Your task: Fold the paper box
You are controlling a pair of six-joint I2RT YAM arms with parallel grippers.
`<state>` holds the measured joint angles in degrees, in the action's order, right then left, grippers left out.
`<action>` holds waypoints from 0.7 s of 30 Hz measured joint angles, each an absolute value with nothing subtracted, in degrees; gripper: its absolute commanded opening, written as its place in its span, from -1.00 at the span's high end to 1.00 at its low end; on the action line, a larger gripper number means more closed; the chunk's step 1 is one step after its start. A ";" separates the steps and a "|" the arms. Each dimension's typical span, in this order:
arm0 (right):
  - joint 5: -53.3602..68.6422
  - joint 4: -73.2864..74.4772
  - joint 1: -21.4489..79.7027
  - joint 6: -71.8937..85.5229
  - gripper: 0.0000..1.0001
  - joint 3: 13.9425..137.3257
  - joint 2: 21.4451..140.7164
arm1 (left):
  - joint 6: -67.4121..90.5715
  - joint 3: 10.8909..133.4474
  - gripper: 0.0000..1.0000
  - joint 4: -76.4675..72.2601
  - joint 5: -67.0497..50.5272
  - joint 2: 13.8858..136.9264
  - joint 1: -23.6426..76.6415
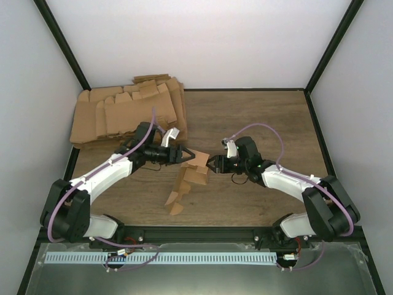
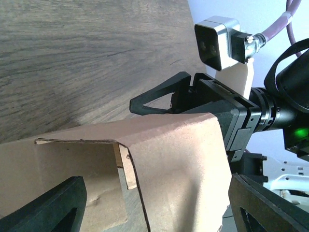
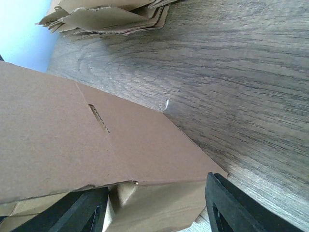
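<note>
The paper box [image 1: 191, 178] is a partly folded brown cardboard piece in the middle of the table, and its flaps trail toward the near edge. My left gripper [image 1: 189, 155] is at the box's upper left and my right gripper [image 1: 212, 163] at its upper right. In the left wrist view the box [image 2: 178, 169] fills the gap of the left gripper [image 2: 159, 193]; the jaws stand wide apart, the right finger clear of the card. In the right wrist view the box [image 3: 72, 135] lies between the jaws of the right gripper [image 3: 157, 193]. Only the left looks open; the right is part shut.
A big untidy pile of flat brown blanks [image 1: 129, 110] lies at the back left, and it also shows in the right wrist view [image 3: 111, 17]. The wooden table [image 1: 258, 117] is ringed by black frame posts and white walls. The right gripper's fingers [image 2: 159, 99] show in the left wrist view, behind the box.
</note>
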<state>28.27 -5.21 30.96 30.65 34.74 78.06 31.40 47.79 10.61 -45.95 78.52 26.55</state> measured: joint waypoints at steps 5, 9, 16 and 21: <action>28.23 -5.21 31.00 30.63 -0.16 34.74 78.06 | 32.86 46.63 -0.75 8.47 -46.83 78.54 26.61; 28.10 -5.19 31.38 30.61 -0.16 34.74 78.06 | 33.06 46.24 -0.75 7.64 -46.78 78.98 26.72; 27.44 -5.10 31.68 30.41 -0.23 34.74 78.04 | 32.99 45.04 -0.71 6.37 -46.76 80.42 26.79; 25.39 -3.20 31.70 29.85 -0.32 34.74 75.42 | 32.75 44.84 -0.67 6.02 -46.65 80.42 26.94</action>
<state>25.39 -3.20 31.70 29.85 34.74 75.42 32.75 44.84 6.02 -46.65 80.42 26.94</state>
